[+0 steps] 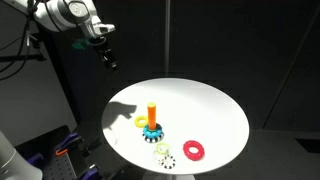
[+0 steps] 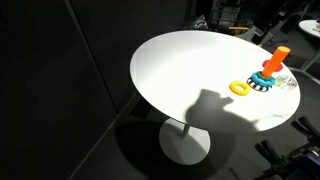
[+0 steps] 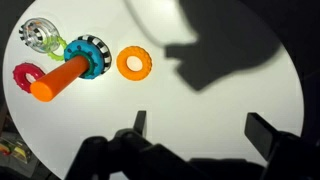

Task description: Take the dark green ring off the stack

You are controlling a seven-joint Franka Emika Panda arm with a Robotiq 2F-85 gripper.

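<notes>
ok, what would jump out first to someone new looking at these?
A bright white round table lit in a dark room, in both exterior views. On it stands the upright orange peg with a blue toothed ring around its foot, a yellow ring and a red ring lying loose nearby. The hand hangs open, well above the table.

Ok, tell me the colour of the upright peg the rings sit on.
Orange. The peg shows best in the wrist view.

The stack [image 1: 152,122] is standing on the table [image 1: 215,100] — a flat ring [image 1: 140,122] is lying just beside it, while a toothed ring [image 1: 162,149] and a wider ring [image 1: 193,150] are lying nearer the front edge.
</notes>
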